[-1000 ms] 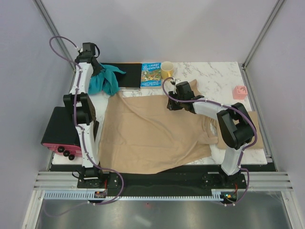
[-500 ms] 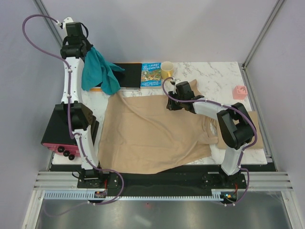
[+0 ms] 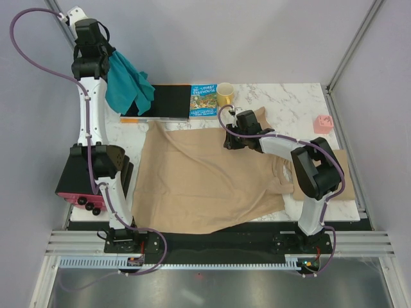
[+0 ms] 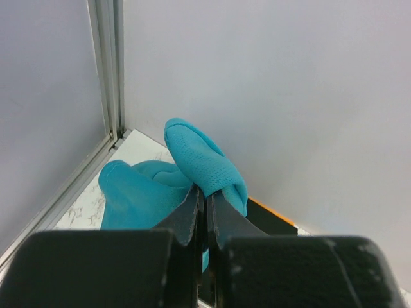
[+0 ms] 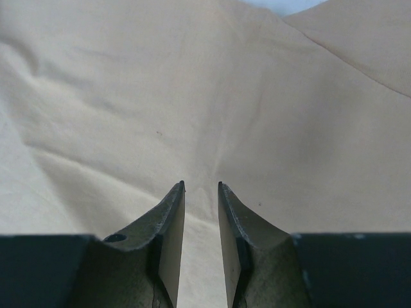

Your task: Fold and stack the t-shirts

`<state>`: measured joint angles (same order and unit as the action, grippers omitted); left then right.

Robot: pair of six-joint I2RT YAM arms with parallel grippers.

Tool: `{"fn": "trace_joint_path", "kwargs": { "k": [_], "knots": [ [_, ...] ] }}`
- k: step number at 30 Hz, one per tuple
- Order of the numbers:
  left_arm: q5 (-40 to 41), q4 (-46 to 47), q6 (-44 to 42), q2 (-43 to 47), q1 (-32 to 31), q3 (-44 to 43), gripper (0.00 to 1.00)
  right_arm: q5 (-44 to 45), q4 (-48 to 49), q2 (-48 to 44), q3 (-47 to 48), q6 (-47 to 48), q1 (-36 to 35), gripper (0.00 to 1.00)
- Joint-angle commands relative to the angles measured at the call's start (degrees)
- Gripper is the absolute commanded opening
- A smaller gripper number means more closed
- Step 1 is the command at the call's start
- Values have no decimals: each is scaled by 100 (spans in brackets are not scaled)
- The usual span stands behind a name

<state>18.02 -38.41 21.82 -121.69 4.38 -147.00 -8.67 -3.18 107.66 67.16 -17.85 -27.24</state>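
Observation:
A teal-blue t-shirt (image 3: 126, 88) hangs bunched in the air at the back left, with my left gripper (image 3: 106, 59) shut on its top fold. In the left wrist view the teal cloth (image 4: 144, 192) bulges out on both sides of the closed gripper (image 4: 205, 192). A large tan t-shirt (image 3: 199, 179) lies spread across the middle of the table. My right gripper (image 3: 230, 142) hovers at its far right part, open; the tan cloth (image 5: 192, 96) fills the right wrist view, and nothing sits between the parted fingers of the gripper (image 5: 200, 186). More tan cloth (image 3: 282, 174) lies under the right arm.
A black board (image 3: 170, 102), a picture book (image 3: 204, 101) and a yellow mug (image 3: 225, 94) line the back edge. A pink object (image 3: 322, 124) sits at the far right. A black box with a pink side (image 3: 80, 176) stands on the table at its left edge.
My left arm has risen and swung back-left, lifting the teal t-shirt off the black board into the air. The right arm has stayed put.

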Motion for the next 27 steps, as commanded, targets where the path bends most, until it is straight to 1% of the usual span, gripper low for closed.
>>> {"fn": "trace_joint_path", "kwargs": {
  "k": [1, 6, 9, 10, 12, 13, 16, 20, 23, 24, 25, 26, 27],
  "knots": [
    [132, 414, -214, 128, 36, 13, 2, -135, 186, 19, 122, -44, 9, 34],
    [88, 343, -144, -214, 36, 583, 2, -144, 186, 10, 105, -44, 9, 34],
    [-113, 159, -152, -592, 36, 611, 3, -162, 221, -17, 70, -70, 0, 34],
    [-176, 115, -143, -749, 28, 637, 19, -162, 239, -34, 61, -70, 17, 34],
    [-333, -69, -135, -865, 36, 716, 42, -127, 274, -60, 9, -70, 9, 34],
    [-369, -96, -48, -848, 28, 795, 55, -100, 274, -113, -18, -79, 9, 34],
    [-449, -114, 111, -655, 19, 1208, 64, 23, 555, -183, -89, -105, 9, 35],
    [-440, -87, 41, -138, -147, 1612, 65, 84, 608, -166, -45, -105, 9, 35],
    [-501, -114, 6, 249, -349, 2130, 65, 163, 652, -149, -27, -70, 0, 36],
    [-458, -131, -3, 555, -368, 2540, 65, 224, 626, -96, 25, -52, -9, 36],
    [-440, -166, -55, 741, -577, 2788, 63, 260, 600, -35, 69, -44, -9, 36],
    [-405, -175, -90, 900, -788, 3313, 61, 278, 538, 27, 131, -26, -9, 36],
    [-326, -175, -117, 1206, -903, 3605, 59, 295, 425, 175, 279, -9, -35, 36]
  ]
}}
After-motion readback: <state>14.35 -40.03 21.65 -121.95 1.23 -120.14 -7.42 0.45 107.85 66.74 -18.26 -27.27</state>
